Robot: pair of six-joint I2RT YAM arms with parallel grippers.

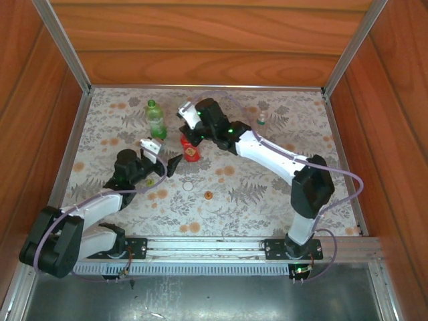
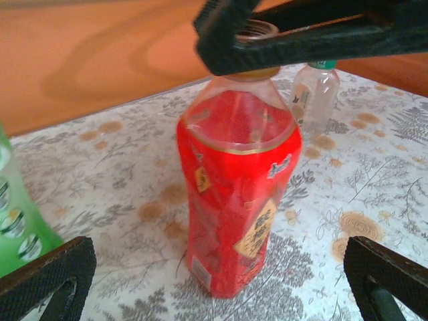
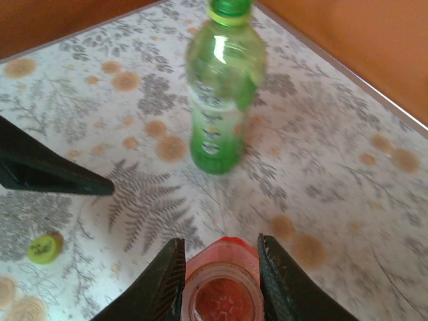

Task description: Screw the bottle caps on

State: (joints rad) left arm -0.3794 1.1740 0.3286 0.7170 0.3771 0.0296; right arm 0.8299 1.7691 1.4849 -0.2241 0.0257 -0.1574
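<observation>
Currently right hand (image 3: 221, 246) clenched on neck of uncapped red bottle (image 2: 234, 200), upright mid-tabletop toward the far edge. Left hand (image 2: 215, 277) released, fingers wide open just short of it. White cap (image 1: 188, 185) and orange cap (image 1: 208, 195) lie nearer the near edge.

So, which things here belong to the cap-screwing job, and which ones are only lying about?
For the job:
- red bottle
- green bottle
- clear bottle
- loose green cap
- white cap
- orange cap

Only there:
- floral cloth
- wooden walls
- metal rail
</observation>
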